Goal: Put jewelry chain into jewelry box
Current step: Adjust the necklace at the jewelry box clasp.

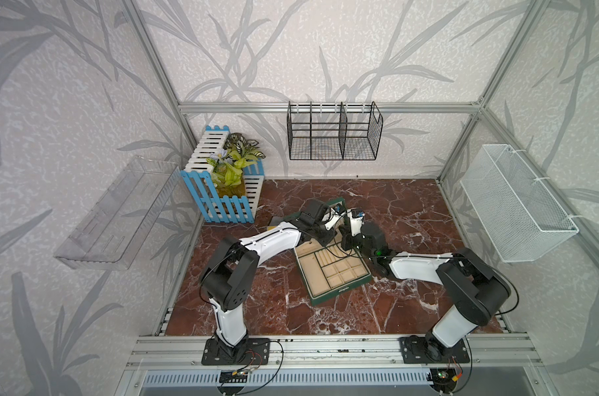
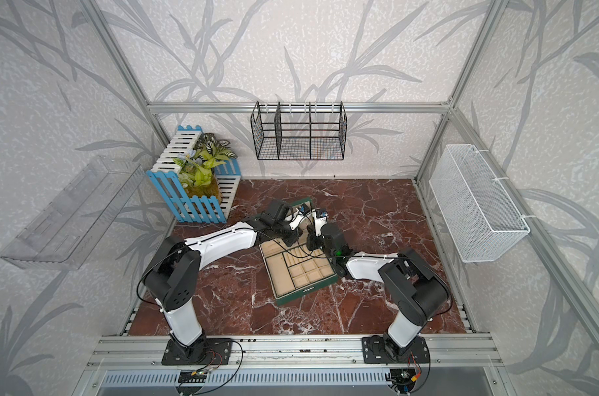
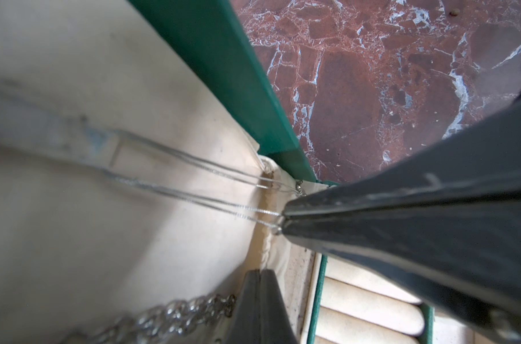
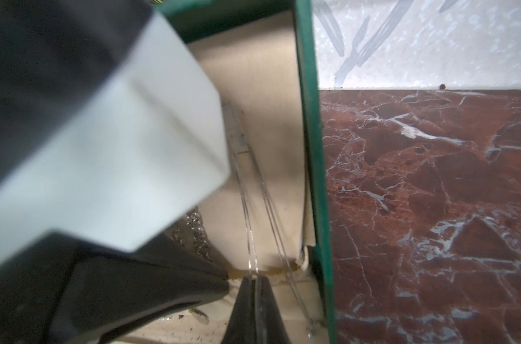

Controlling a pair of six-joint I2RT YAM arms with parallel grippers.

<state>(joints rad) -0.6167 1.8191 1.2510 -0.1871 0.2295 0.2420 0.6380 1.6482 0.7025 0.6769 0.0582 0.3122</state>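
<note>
Red marble counter (image 1: 411,212) carries the jewelry box (image 1: 339,291) (image 2: 305,291) at the middle of both top views, lid raised toward the back wall. At its hinge line my right tool (image 4: 256,280) is clamped on a thin chain (image 4: 247,223) that runs up the cream lid lining. My left tool (image 3: 260,272) is pressed closed, with a chunky chain (image 3: 178,312) reaching its fingers from the lower left of the left wrist view. I cannot tell whether that chain is pinched.

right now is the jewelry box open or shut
open: the jewelry box lid stands up, its cream compartments uncovered in both top views
</note>
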